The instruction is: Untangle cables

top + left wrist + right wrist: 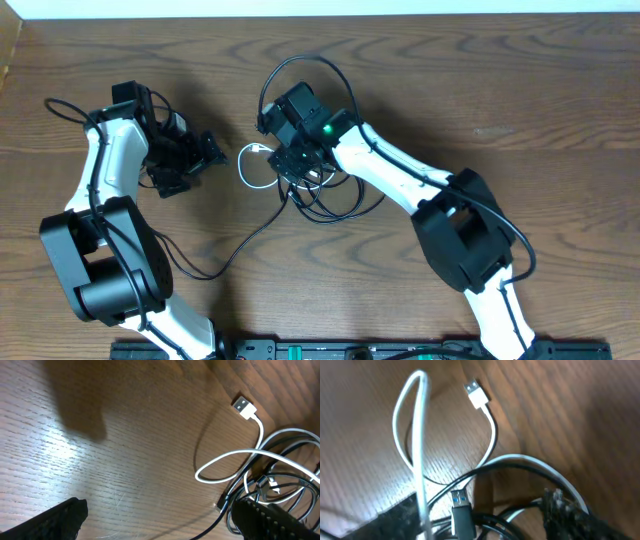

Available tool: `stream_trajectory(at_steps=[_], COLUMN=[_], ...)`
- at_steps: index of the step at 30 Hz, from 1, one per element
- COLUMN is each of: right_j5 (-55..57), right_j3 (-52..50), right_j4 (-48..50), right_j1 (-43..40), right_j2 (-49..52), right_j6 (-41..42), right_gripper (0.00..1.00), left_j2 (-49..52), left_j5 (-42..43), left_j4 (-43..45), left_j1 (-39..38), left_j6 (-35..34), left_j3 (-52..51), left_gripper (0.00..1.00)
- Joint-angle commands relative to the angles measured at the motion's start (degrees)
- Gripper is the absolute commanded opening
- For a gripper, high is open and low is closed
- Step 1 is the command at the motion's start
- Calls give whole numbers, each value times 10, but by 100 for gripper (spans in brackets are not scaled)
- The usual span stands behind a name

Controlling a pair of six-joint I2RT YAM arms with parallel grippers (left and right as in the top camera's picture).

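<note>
The cables lie tangled at mid-table. The white cable loops at the tangle's left side, and its USB plug shows in the left wrist view and the right wrist view. Black cables coil under my right gripper, and one black strand trails to the lower left. My right gripper is open over the tangle, with a black USB plug between its fingers. My left gripper is open and empty, just left of the white loop, with bare wood between its fingers.
The wooden table extends around both arms. Thicker black arm cords loop above the right wrist and beside the left arm. A black rail runs along the front edge.
</note>
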Motion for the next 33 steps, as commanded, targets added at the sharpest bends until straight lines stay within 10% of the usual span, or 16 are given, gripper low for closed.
stream_trajectory(at_steps=[1,5,9,22,26,27,32,33], right_j5=[8,8,8,8,8,8,9,9], right_j3=[0,0,1,30,30,29,26,26], right_j4=[4,4,4,2,-49,-59,-72,-67], right_j1=[1,2,2,1,1,3,7,6], right_j2=[0,0,0,-138,-123,-117,-98,-96], right_j6=[10,10,10,10,10,10,9,10], right_gripper=[52,55,98,99,49,1,1,23], left_j2=[4,4,4,4,4,4,4,4], left_j5=[-11,-12,-12,-12,-12,-11,-11,-12], left_j4=[0,4,4,4,4,4,4,4], left_j1=[2,2,2,2,2,2,2,2], left_j6=[-11,-38,-40,-40,-40,-40,-40,-40], left_j3=[-1,-1,-1,-1,-1,-1,-1,-1], left_gripper=[98,98,98,98,98,98,98,98])
